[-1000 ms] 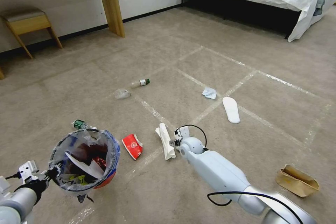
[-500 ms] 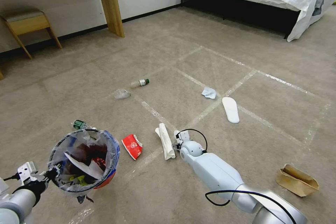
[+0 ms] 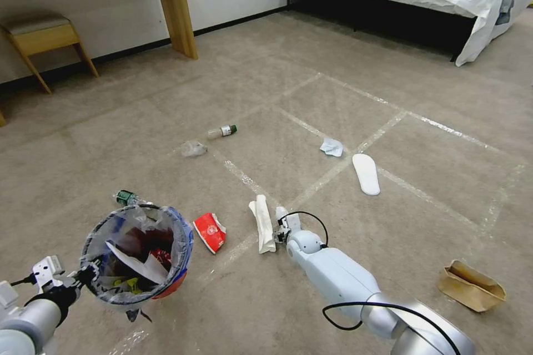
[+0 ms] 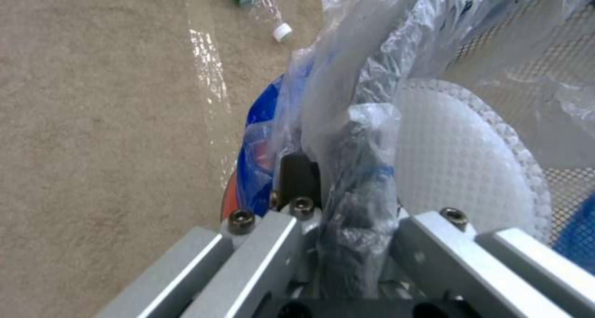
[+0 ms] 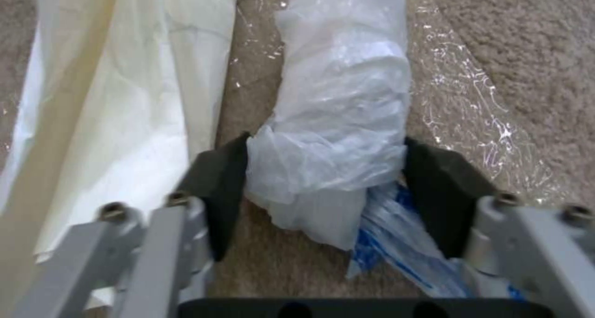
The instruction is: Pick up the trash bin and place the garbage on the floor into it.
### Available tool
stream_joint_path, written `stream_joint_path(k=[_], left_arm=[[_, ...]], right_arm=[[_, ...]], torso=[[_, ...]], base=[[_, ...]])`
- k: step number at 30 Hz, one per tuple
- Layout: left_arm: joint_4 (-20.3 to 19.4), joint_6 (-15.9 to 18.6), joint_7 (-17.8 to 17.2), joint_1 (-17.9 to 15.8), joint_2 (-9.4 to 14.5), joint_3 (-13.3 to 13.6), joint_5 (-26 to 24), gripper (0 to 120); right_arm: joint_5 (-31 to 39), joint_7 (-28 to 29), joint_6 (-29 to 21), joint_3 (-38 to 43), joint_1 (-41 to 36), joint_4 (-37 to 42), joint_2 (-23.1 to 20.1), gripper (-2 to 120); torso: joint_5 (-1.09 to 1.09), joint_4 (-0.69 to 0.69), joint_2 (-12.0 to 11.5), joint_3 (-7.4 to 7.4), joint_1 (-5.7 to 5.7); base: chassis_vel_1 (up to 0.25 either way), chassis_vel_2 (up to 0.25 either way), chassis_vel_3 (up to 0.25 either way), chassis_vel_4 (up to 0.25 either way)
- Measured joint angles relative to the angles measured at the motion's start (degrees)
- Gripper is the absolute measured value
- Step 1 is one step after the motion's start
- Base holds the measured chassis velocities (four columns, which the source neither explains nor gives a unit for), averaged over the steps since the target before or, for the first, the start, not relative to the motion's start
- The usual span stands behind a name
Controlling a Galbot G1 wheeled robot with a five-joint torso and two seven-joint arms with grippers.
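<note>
1. 2 grippers were seen at work: the left gripper (image 4: pixel 338 225) was clamped on the rim of the trash bin (image 3: pixel 136 255), and the right gripper (image 5: pixel 325 188) was lowered to the carpet (image 3: pixel 311 94).
2. The trash bin was held off the floor at the lower left of the head view, tilted so that its mouth was shown; red and white litter was seen inside its clear, blue-printed liner (image 4: pixel 372 71).
3. In the left wrist view, the rim and bunched liner were pinched between the closed jaws.
4. The right gripper's dark pads (image 5: pixel 220 188) were set on either side of a crumpled clear plastic wad (image 5: pixel 341 113), touching it on both sides; whether it was being squeezed could not be told.
5. A white paper roll (image 3: pixel 263 223) was lying just beside that wad, on a strip of clear tape on the carpet.
6. A red wrapper (image 3: pixel 210 231) was found between the bin and the paper roll.
7. A white-capped bottle (image 3: pixel 126 197) was lying just beyond the bin.
8. Farther off, a small bottle (image 3: pixel 222 131), a clear plastic scrap (image 3: pixel 193 148), a tissue (image 3: pixel 332 147) and a white insole (image 3: pixel 366 173) were scattered well apart.
9. A brown paper scrap (image 3: pixel 471 286) was lying to the right of the right arm.
</note>
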Motion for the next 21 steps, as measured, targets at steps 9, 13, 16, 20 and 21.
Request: stream_joint_path(k=[9,13,16,20,21], left_arm=[[0.81,-0.09,0.12,-0.24,-0.27,0.50,0.48,1],[0.85,-0.12,0.13,-0.16,-0.36,0.56,0.57,1],[0.80,-0.12,0.13,-0.05,-0.20,0.52,0.56,1],[0.44,-0.13,0.09,-0.14,0.08,0.47,0.28,1],[0.27,-0.12,0.04,-0.26,0.09,0.61,0.20,1]], right_arm=[[0.14,0.14,0.33,0.45,-0.95,2.13,-1.40,23],[0.41,0.48,0.80,1.45,-2.00,4.95,-2.51,6],[1.70,1.30,0.61,2.73,-3.11,10.46,-4.15,0],[3.74,2.17,0.22,4.87,-4.43,20.46,-6.89,0],[5.36,2.19,0.51,5.70,-4.59,25.93,-8.27,0]], torso=[[0.00,0.00,0.00,0.00,0.00],[0.00,0.00,0.00,0.01,0.00],[0.00,0.00,0.00,0.00,0.00],[0.00,-0.01,0.00,0.00,0.00],[0.00,0.00,0.00,0.00,0.00]], base=[[0.000,0.000,0.000,0.000],[0.000,0.000,0.000,0.000],[0.000,0.000,0.000,0.000],[0.000,0.000,0.000,0.000],[0.000,0.000,0.000,0.000]])
